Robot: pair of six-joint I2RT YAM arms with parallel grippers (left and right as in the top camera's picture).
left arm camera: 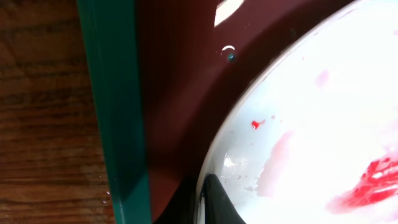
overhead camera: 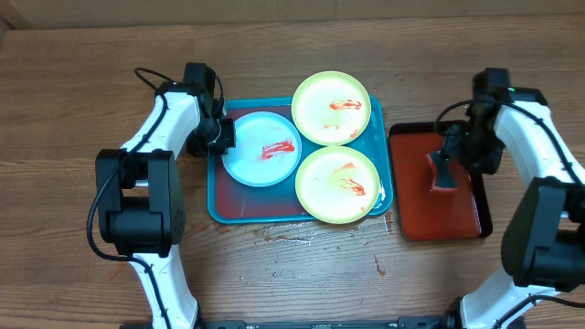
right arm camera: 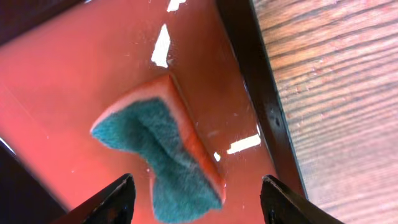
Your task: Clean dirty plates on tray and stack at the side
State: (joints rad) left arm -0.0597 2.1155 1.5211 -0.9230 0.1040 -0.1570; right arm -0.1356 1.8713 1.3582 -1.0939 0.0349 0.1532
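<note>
The teal-rimmed tray (overhead camera: 216,196) holds three plates smeared with red sauce. The light blue plate (overhead camera: 256,164) is at the left, one yellow-green plate (overhead camera: 320,123) at the back and another (overhead camera: 320,192) in front. My left gripper (overhead camera: 220,135) is at the blue plate's left rim. In the left wrist view its fingers (left arm camera: 200,208) pinch that rim, one finger on the plate (left arm camera: 323,112), inside the tray's rim (left arm camera: 115,112). My right gripper (overhead camera: 444,164) is open over a sponge (overhead camera: 442,179). In the right wrist view the green-and-orange sponge (right arm camera: 158,146) lies between the spread fingers (right arm camera: 202,202).
A smaller black-rimmed red tray (overhead camera: 462,224) stands right of the teal tray and holds the sponge; its wet inner surface (right arm camera: 74,81) shows in the right wrist view. Wet spots mark the wooden table (overhead camera: 292,265) in front of the teal tray.
</note>
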